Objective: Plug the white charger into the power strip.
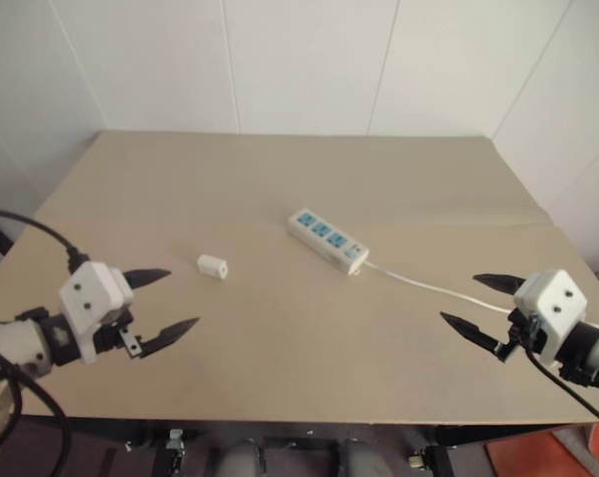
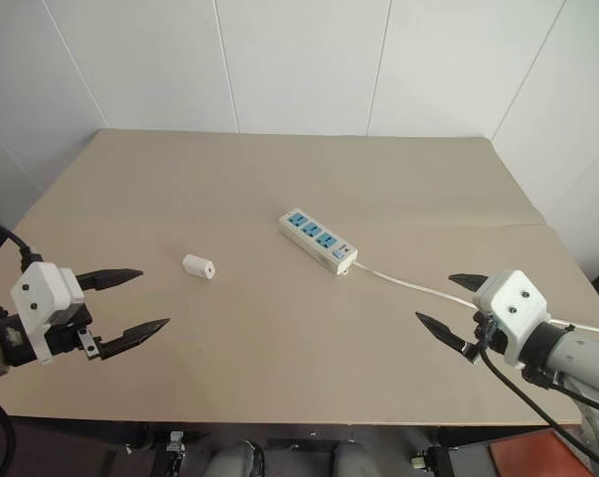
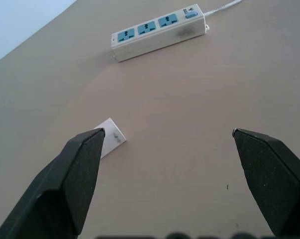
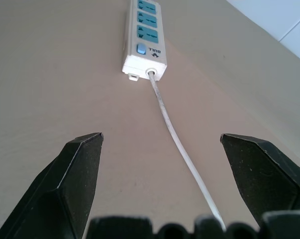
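The white charger [image 1: 212,266] lies on its side on the tan table, left of centre; in the left wrist view the charger [image 3: 110,137] sits just past one finger. The power strip [image 1: 327,239] lies diagonally at mid-table with three blue sockets up, and its white cord [image 1: 433,286] trails to the right. My left gripper [image 1: 168,301] hovers open a short way left of and nearer than the charger. My right gripper [image 1: 484,304] hovers open over the cord, well right of the strip [image 4: 144,34]. Neither holds anything.
The table [image 1: 309,179] meets white walls at the back and right. Its front edge runs just below both grippers. A black cable [image 1: 26,227] loops off my left arm at the table's left edge.
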{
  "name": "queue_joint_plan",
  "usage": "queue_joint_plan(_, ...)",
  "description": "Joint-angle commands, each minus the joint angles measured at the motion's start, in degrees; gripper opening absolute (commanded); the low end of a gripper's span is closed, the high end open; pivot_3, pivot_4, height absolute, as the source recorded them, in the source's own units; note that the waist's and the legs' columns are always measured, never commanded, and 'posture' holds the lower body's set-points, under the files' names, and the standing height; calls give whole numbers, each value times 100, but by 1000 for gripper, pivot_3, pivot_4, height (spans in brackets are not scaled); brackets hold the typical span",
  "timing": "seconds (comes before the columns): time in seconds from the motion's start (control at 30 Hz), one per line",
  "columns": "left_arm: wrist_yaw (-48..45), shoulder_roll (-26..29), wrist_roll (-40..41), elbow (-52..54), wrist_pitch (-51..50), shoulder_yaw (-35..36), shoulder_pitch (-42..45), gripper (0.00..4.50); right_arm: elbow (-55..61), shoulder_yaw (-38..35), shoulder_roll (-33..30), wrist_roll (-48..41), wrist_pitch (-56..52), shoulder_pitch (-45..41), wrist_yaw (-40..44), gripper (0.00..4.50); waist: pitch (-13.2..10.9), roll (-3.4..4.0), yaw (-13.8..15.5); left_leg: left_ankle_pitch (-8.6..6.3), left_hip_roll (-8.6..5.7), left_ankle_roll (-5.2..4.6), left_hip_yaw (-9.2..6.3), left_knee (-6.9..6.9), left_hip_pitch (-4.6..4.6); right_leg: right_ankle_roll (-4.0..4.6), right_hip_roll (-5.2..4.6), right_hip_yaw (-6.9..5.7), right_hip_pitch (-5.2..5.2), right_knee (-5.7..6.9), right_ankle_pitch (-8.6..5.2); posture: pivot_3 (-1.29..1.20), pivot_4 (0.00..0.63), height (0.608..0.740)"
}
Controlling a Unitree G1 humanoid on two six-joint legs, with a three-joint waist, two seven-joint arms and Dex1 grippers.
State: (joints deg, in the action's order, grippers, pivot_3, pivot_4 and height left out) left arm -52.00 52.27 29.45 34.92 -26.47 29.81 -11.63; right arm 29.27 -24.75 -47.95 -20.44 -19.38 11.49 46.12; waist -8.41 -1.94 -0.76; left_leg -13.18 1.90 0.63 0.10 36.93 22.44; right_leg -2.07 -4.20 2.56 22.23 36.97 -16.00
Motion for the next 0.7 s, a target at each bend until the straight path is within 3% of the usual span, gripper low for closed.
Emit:
queue_joint_plan(0.03, 13, -9, -7, 36, 80, 22, 57, 4500, 144, -68, -82, 30, 0, -27, 15, 4469, 0, 0, 0, 0, 0, 0, 0, 0, 0, 0, 0, 0, 0, 0, 0, 0, 150, 740)
queue_joint_plan(0.4, 31, -51, 72, 4, 68, -61, 193, 4500, -46, 266, 103, -19, 98, -411, -80, 4469, 0, 0, -16, 0, 0, 0, 0, 1, -4, 0, 1, 1, -1, 4, 0, 0, 150, 740)
queue_joint_plan(0.7, 68, -126, 141, -28, 19, -443, 622, 4500, -2259, 2087, 1989, 850, 554, -3075, -1244, 4469, -1, -2, -97, 0, 6, 0, 0, 4, -14, 4, 15, 10, 0, 14, 3, 0, 150, 740)
